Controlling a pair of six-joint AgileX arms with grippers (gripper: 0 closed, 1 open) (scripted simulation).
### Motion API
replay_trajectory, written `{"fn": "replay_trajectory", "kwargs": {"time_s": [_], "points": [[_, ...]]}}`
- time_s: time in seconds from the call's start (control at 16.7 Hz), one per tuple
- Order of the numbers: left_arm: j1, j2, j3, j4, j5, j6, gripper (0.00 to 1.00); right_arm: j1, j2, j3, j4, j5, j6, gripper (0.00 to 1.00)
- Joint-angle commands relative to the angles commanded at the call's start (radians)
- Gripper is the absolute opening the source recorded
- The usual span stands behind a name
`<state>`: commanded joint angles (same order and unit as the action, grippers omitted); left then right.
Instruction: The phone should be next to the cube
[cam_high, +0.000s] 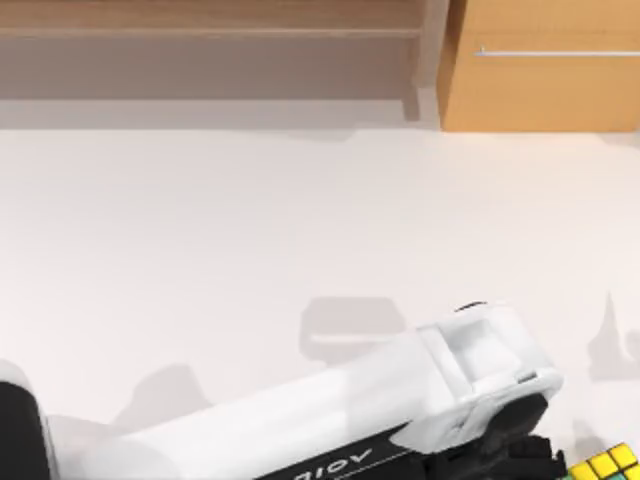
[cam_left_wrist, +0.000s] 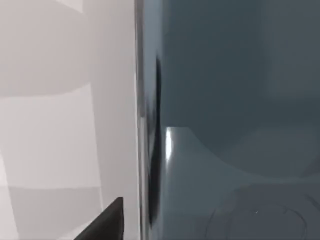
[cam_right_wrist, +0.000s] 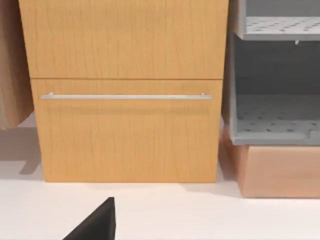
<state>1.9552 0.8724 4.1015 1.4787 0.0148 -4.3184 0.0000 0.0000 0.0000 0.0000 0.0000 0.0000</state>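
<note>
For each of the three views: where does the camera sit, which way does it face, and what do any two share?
Top: above, facing down on the white table; left arm reaches toward the cube.
Left wrist: on the left arm, close against a dark phone.
Right wrist: on the right arm, facing the wooden cabinet.
Shared: top and right wrist both show the cabinet.

My left arm (cam_high: 330, 410) is a smooth white tube ending in a boxy white wrist housing (cam_high: 485, 355), with black parts below it. White lettering runs along a dark strip near its lower edge; I can't read it properly, perhaps 4 characters.
</note>
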Motion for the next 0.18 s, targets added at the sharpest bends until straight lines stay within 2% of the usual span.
{"fn": "replay_trajectory", "kwargs": {"time_s": [0.18], "points": [[0.000, 0.000, 0.000, 0.000, 0.000, 0.000, 1.00, 0.000, 0.000, 0.000, 0.000, 0.000, 0.000, 1.00]]}}
